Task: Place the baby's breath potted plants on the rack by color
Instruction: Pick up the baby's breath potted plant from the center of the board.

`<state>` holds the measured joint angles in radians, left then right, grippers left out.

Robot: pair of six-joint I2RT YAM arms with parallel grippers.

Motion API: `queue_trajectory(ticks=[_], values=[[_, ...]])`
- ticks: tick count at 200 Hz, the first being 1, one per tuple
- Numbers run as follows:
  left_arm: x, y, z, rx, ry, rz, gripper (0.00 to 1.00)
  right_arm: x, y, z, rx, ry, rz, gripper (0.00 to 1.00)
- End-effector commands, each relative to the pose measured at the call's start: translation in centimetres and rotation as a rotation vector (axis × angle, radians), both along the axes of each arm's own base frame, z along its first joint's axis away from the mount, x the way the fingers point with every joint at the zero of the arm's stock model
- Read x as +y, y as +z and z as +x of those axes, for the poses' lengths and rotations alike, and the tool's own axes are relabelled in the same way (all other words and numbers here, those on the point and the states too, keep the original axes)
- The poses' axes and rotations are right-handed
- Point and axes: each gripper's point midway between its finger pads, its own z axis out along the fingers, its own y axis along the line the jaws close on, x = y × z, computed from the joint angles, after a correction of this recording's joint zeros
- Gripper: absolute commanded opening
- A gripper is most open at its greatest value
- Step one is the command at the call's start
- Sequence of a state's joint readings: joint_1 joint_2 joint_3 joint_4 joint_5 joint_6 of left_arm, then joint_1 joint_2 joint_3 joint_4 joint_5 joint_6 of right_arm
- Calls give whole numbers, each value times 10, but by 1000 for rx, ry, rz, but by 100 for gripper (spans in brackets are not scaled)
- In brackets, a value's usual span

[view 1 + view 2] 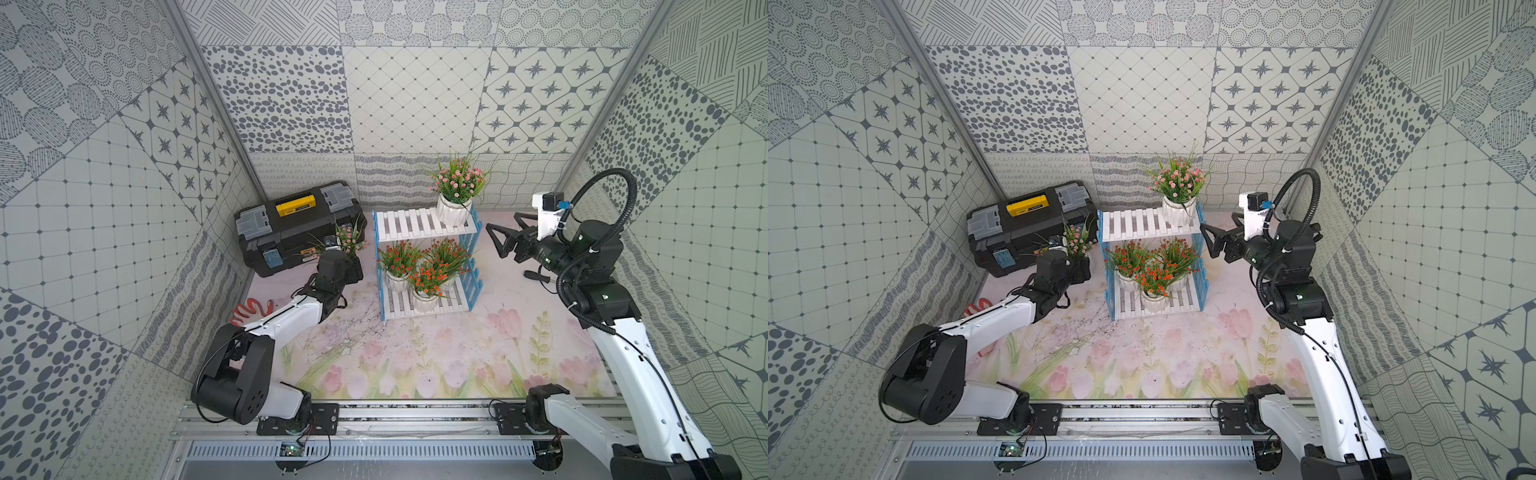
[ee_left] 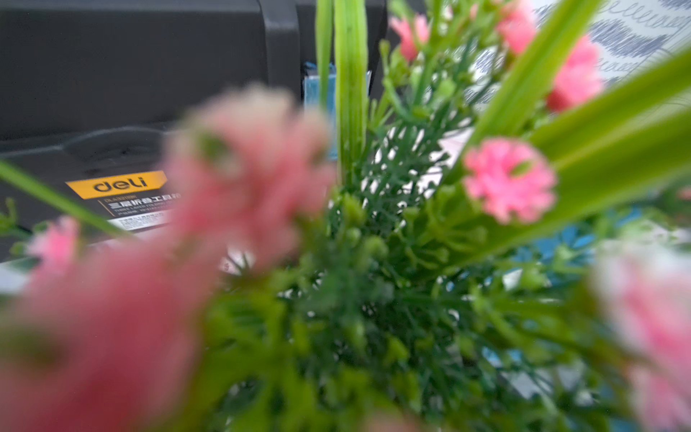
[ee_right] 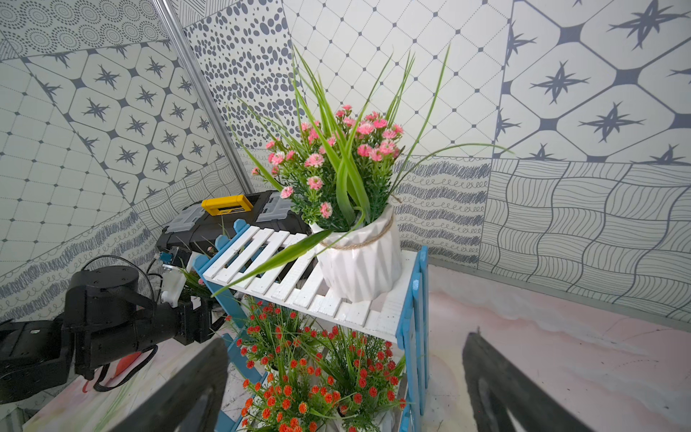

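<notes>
Left wrist view is filled with the blurred pink blossoms and green leaves of the held pink plant [image 2: 508, 179], and the toolbox [image 2: 131, 93] stands just behind it. In both top views this plant is held up off the worktop [image 1: 415, 365] between the toolbox and the rack [image 1: 415, 222], close beside the rack's fence side. The left tool [image 1: 353, 269] sits low at the plant's pot. Foliage and the wrist hide its jaws, but they grip the pot. The other pink plant [image 1: 457, 187] sits on the top shelf, at the end nearer the right tool [image 1: 502, 224]. That tool hovers released, jaws wide, just beside the rack. Three orange plants [image 1: 424, 268] crowd the lower shelf. A red item [image 1: 249, 309] lies partly hidden behind the left arm.
</notes>
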<state>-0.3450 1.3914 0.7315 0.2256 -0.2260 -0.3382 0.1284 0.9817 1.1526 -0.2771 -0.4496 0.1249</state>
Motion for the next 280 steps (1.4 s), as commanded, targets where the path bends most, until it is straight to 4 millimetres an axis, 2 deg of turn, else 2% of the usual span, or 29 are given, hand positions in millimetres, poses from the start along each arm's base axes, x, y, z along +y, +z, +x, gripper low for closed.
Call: queue_trajectory(ticks=[1,109,157,230,280], values=[[-2,34,-2,-50,-35,3,62,1,11,-1,-48,12,20,98],[-13,115,-30,-97,-180,24,62,-1,-2,5,-39,-8,23,98],[-24,142,-38,-98,-259,10,62,-2,-3,4,-42,-10,24,98],[-27,193,-41,-159,-290,4,62,-2,2,3,-52,-14,19,98],[-28,218,-39,-188,-297,13,62,-3,4,2,-54,-17,15,98]])
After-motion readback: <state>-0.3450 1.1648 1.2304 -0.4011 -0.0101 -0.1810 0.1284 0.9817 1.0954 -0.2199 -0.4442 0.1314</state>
